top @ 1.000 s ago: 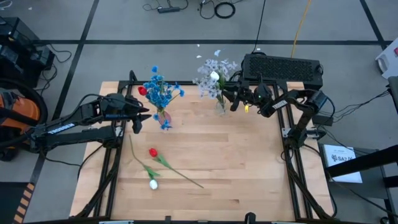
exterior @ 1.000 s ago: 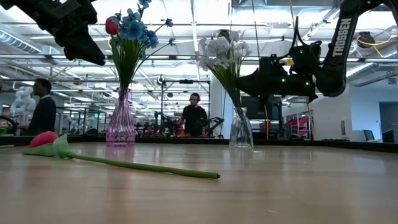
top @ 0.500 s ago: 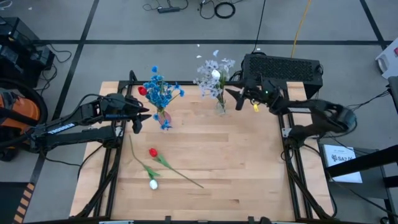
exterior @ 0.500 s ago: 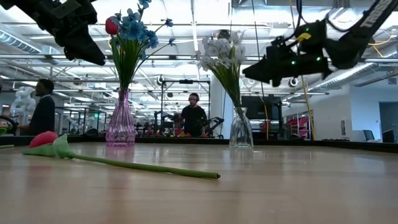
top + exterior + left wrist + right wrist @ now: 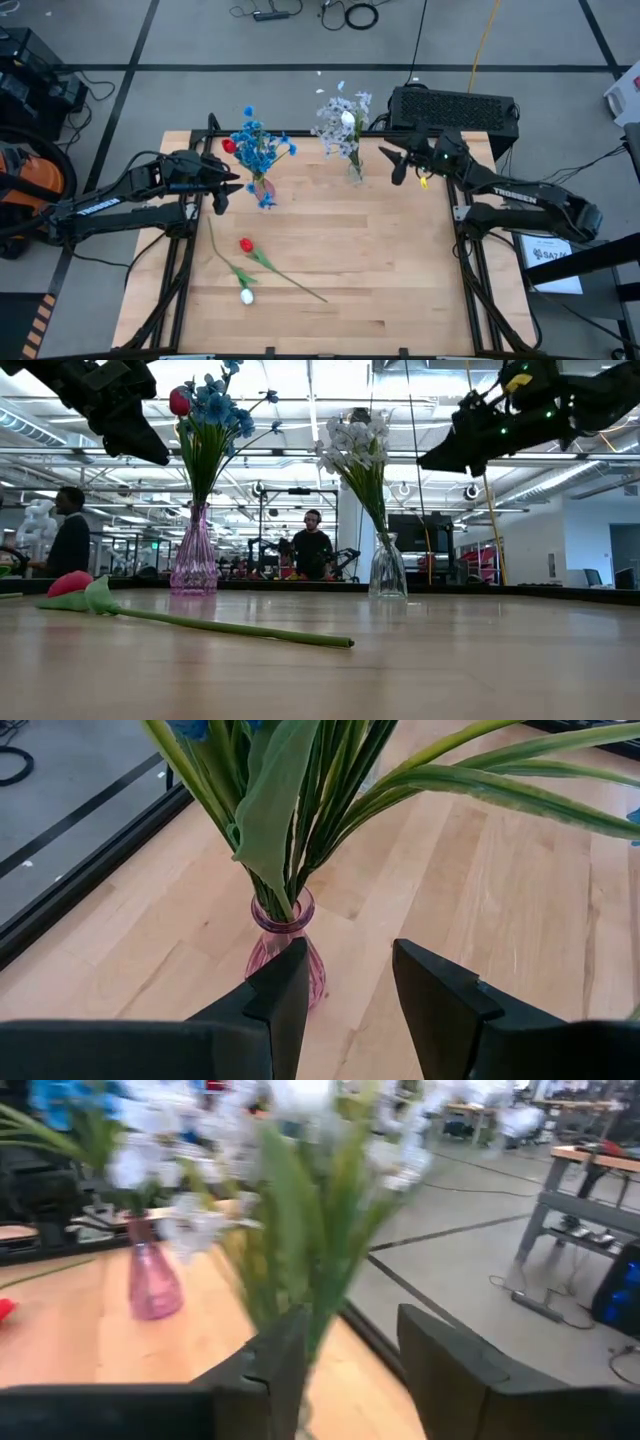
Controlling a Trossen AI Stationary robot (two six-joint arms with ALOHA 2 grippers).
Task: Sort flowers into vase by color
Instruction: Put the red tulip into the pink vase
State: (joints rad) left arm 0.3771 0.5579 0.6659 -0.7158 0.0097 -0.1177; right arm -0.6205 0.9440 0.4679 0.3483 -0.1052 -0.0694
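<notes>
A pink vase (image 5: 262,186) near the table's far edge holds blue flowers (image 5: 258,145) and a red tulip bud (image 5: 229,146). To its right, a clear vase (image 5: 354,170) holds pale lavender-white sprays (image 5: 340,118). A red tulip (image 5: 246,245) and a white tulip (image 5: 246,296) lie flat on the wood in the near left part of the table. My left gripper (image 5: 222,190) hangs open just left of the pink vase (image 5: 285,945). My right gripper (image 5: 392,165) is open in the air right of the clear vase, above its rim (image 5: 432,460).
A black box (image 5: 455,110) stands behind the far right corner of the table. The middle and right of the wooden top (image 5: 400,270) are bare. People stand in the room beyond the far edge (image 5: 312,550).
My right gripper has risen from beside the clear vase's stems and drawn back toward the table's right edge. The sprays stay standing in the clear vase.
</notes>
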